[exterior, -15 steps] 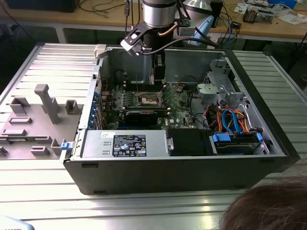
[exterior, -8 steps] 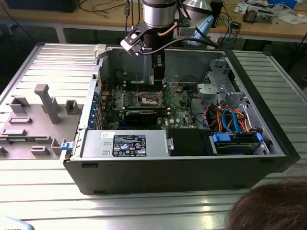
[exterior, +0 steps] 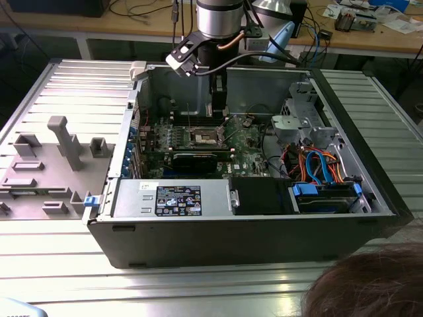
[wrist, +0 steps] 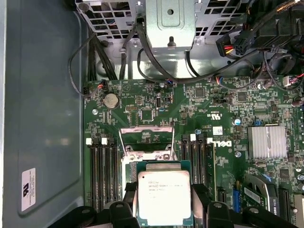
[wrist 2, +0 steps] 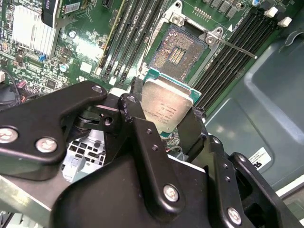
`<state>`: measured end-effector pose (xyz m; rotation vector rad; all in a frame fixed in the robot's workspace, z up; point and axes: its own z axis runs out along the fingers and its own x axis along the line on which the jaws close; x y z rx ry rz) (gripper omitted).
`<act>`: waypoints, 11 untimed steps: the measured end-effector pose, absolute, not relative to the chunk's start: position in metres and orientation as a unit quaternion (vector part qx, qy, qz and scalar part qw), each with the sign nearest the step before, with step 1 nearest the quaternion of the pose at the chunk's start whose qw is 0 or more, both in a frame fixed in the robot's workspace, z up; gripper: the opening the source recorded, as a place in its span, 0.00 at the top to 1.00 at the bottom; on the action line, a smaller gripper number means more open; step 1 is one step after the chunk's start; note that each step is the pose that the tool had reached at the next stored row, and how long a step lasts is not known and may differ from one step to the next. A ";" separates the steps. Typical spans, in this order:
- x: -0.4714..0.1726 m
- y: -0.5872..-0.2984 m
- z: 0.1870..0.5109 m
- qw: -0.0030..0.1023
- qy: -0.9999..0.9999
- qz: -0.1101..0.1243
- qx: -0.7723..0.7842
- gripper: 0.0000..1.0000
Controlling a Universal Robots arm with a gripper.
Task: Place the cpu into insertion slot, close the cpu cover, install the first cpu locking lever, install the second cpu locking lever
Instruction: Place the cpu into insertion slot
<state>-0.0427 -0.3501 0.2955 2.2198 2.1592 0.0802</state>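
Exterior view: the open dark-grey metal computer case point(exterior: 231, 238) lies on its side on a ribbed metal table point(exterior: 198, 290). It holds a green circuit board point(exterior: 251, 142), a silver power-supply box point(exterior: 172, 198) along the near wall, and a bundle of orange and blue cables point(exterior: 317, 165) towards the exterior view's right. The arm reaches down into the case, with its black gripper point(exterior: 218, 105) hanging just above the insertion slot point(exterior: 201, 137), a small square socket with a shiny metal rim. A grey moulded tray point(exterior: 66, 179) sits to the exterior view's left of the case.

In the second wrist view, the gripper point(wrist 2: 164, 114) is clamped on two opposite edges of the cpu point(wrist 2: 166, 107), a small flat square chip with a dull silver-grey metal top. The chip is carried clear of the board. The insertion slot point(wrist 2: 176, 51) beyond it is bare, its dark contact field exposed. A thin metal locking lever point(wrist 2: 232, 47) juts out from one corner, not latched.

In the first wrist view, the cpu point(wrist: 164, 194) hangs over the socket area between the long black memory slots point(wrist: 102, 171). The cpu cover point(wrist: 142, 129), a thin silver metal frame with a cut-out window, stands raised.

Judging from this, no step is finished: the chip is not yet seated, the cover is open, and the levers are not installed.
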 end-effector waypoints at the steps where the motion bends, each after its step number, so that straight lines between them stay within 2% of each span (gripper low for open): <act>1: -0.043 -0.350 0.295 0.022 0.696 0.026 0.717 0.45; 11: -0.043 -0.350 0.295 0.022 0.688 0.026 0.725 0.45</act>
